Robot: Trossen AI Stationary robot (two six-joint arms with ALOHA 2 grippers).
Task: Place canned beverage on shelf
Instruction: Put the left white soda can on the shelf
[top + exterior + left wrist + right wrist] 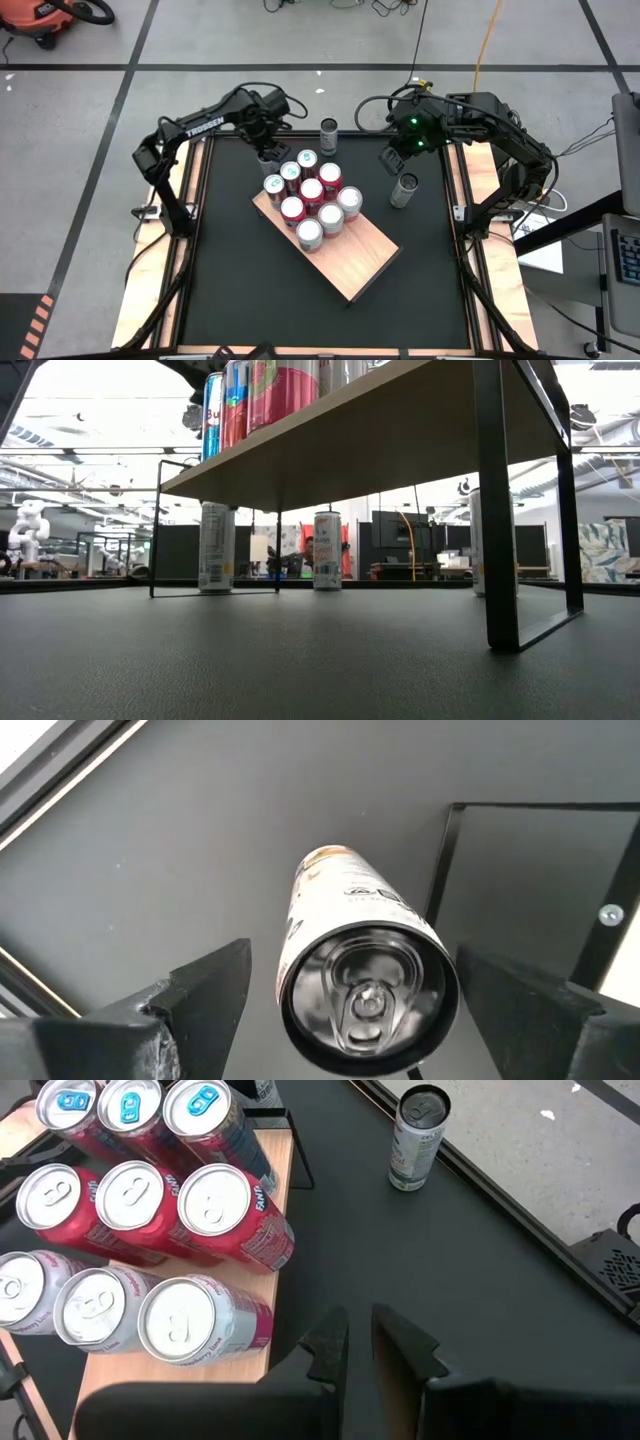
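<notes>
The shelf [350,262] is a pale wooden slab on black wire legs, set aslant mid-table, with several red, blue and silver cans [312,192] on its far-left end. A white can [350,920] stands upright on the black table just off the shelf's far-left corner; it also shows in the low view [215,547]. My left gripper [266,155] is above this can, open, one finger on either side of its top [365,995], and touches nothing. My right gripper [358,1345] is shut and empty above the table, right of the shelf.
A second can [328,135] stands near the table's far edge and also shows in the right wrist view [418,1135]. A third can [404,188] stands right of the shelf, near my right gripper. The shelf's near-right half is bare wood. A black shelf leg [440,870] stands close to the white can.
</notes>
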